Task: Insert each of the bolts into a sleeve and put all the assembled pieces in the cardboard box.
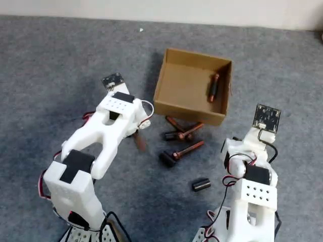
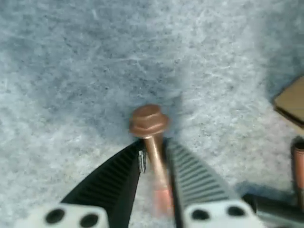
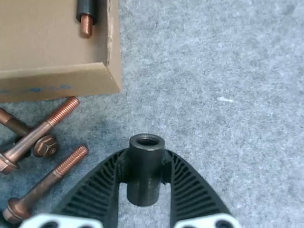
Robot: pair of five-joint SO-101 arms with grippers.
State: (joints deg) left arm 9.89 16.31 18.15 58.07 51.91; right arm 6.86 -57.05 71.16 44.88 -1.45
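Two white plastic arms [image 1: 108, 128] with black servo blocks [image 1: 75, 162], thin red and white cables [image 1: 147, 108], and black ribbed fingers [image 3: 187, 183]

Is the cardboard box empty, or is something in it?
Not empty: one sleeved bolt lies inside the cardboard box, close to one side wall.

Assembled piece [image 1: 213, 87] inside cardboard box [image 1: 187, 110]; copper bolts [image 1: 184, 132] heaped just beside its wall; black sleeve [image 1: 201, 185] apart on grey surface [image 1: 60, 60].
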